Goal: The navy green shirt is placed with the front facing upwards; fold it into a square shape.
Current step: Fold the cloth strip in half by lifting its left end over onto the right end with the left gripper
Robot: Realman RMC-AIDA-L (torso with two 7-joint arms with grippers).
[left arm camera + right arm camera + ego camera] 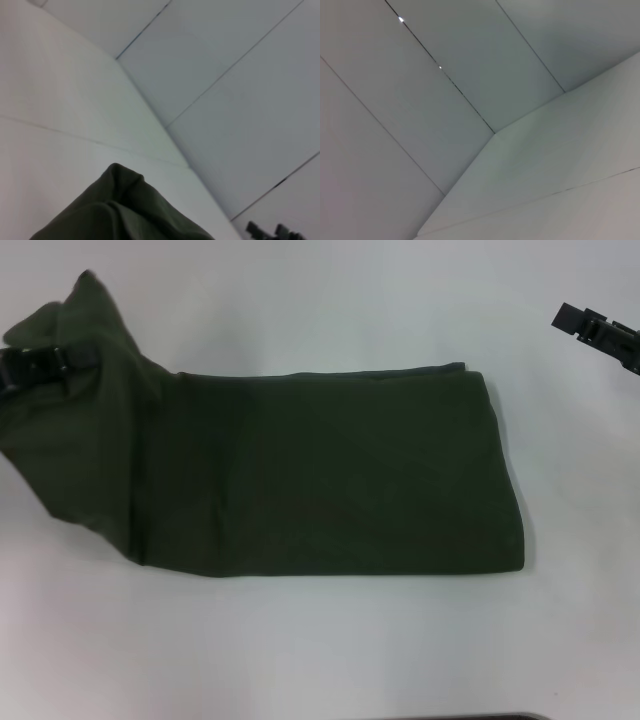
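Observation:
The navy green shirt (330, 475) lies on the white table as a long folded band, plain dark olive side up; no lettering, collar or tag shows. Its left end is lifted off the table in a bunched peak. My left gripper (78, 356) is shut on that raised end at the far left of the head view. A fold of the shirt (125, 212) fills the lower part of the left wrist view. My right gripper (572, 320) hangs above the table at the upper right, apart from the shirt. The right wrist view shows only table and wall.
The white table (320, 650) surrounds the shirt on all sides. A dark edge (470, 717) shows at the bottom of the head view. My right gripper also shows far off in the left wrist view (272, 232).

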